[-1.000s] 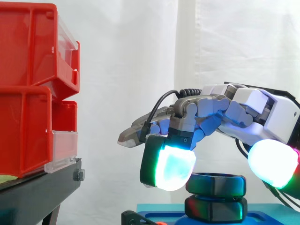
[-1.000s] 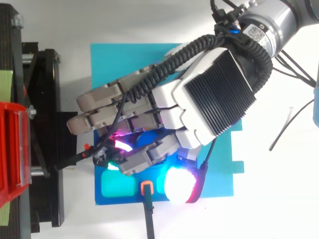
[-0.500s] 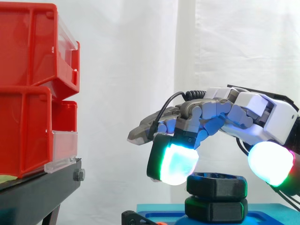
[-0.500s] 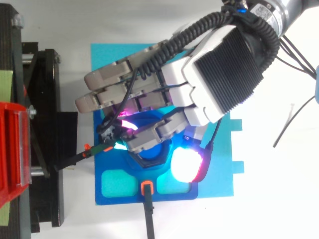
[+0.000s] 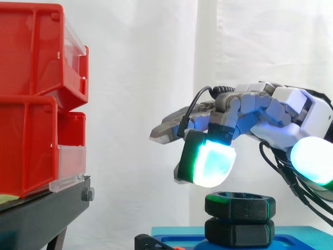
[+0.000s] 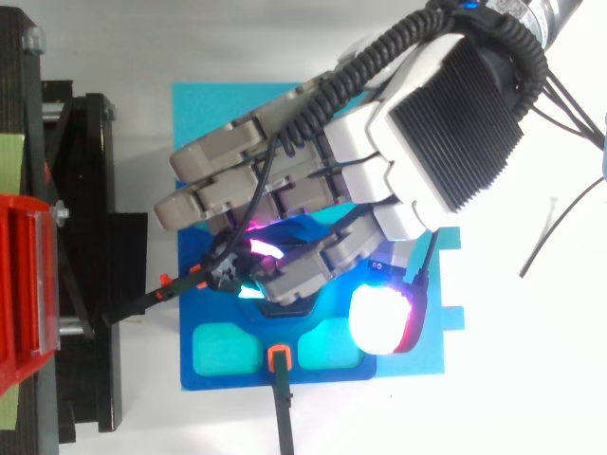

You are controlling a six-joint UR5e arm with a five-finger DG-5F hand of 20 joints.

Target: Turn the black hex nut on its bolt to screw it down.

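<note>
White curtain, red bins, black stand

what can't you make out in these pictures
Bolt thread: side view, hidden inside the nut; top view, covered by the hand.
Nut's outline: top view, mostly under the fingers.
Blue base: side view, cut off by the bottom edge.

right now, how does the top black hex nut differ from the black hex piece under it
The top hex nut sits uppermost, below the hand, whose fingers hover clear of it; the lower hex piece rests on the blue base. The top hex nut's hollow rim shows; the lower hex piece's top is covered. Both are black, six-sided and about equally wide.
</note>
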